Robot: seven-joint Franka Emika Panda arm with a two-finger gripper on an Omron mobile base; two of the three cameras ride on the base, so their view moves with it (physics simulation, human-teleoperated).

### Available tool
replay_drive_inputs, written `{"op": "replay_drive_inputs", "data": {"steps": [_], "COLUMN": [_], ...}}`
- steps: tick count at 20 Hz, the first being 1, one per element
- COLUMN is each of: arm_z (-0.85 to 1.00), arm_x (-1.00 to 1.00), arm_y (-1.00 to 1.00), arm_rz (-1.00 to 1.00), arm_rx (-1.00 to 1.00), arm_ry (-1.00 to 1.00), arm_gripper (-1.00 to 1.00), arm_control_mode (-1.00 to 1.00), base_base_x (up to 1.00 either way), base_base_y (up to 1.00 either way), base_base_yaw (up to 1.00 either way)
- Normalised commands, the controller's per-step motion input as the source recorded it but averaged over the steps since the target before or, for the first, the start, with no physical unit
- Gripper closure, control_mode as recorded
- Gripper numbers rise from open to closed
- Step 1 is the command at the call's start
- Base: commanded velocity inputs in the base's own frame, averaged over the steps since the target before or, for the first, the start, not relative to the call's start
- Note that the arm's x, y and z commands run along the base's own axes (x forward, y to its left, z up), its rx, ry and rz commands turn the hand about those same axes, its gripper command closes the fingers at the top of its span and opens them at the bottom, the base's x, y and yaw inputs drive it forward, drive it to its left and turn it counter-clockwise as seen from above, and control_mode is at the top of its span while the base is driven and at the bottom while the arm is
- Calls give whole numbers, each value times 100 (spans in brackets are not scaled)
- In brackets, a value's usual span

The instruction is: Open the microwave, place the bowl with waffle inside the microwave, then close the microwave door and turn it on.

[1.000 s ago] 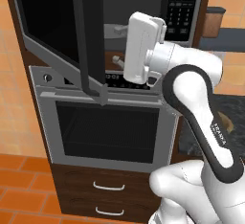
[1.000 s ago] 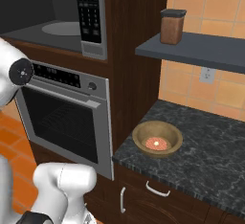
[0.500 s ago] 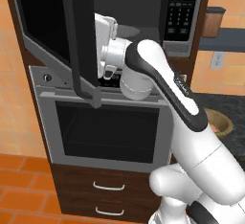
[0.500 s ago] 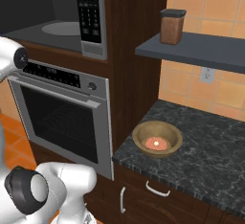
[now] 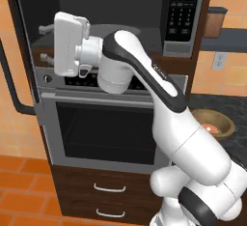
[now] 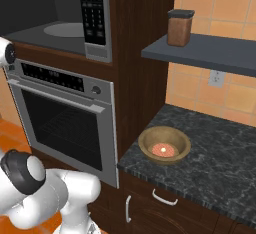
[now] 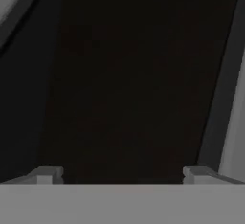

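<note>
Left base view: microwave (image 5: 111, 22) cavity exposed, microwave door (image 5: 12, 61) swung wide left. Pincer (image 7: 122, 173) spread, empty. Bowl (image 6: 164, 144) with waffle (image 6: 163, 149) sits on counter (image 6: 220, 158). Loading, closing, starting all left.

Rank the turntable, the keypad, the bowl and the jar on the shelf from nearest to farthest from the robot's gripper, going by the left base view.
From the gripper:
1. Turntable, just behind it inside the open microwave.
2. Keypad, on the microwave's right side.
3. Jar, on the shelf farther right.
4. Bowl, low on the counter at far right.
</note>
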Motion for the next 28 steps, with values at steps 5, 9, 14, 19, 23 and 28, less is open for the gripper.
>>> {"op": "replay_drive_inputs", "data": {"steps": [5, 9, 14, 19, 23, 28], "arm_z": [39, -11, -33, -23, -27, -53], "arm_x": [-83, -91, -58, -67, -53, -53], "arm_y": [-41, -64, -99, -92, -79, -100], "arm_rz": [-2, -17, -15, -19, -24, -23], "arm_rx": [-4, -30, -37, -45, -55, -52], "arm_ry": [-6, -1, 5, 25, 27, 18], "arm_gripper": [-100, -100, -100, -100, -100, -100], "arm_control_mode": [-100, -100, -100, -100, -100, -100], "base_base_x": [0, 0, 0, 0, 0, 0], "base_base_y": [0, 0, 0, 0, 0, 0], "base_base_yaw": [0, 0, 0, 0, 0, 0]}}
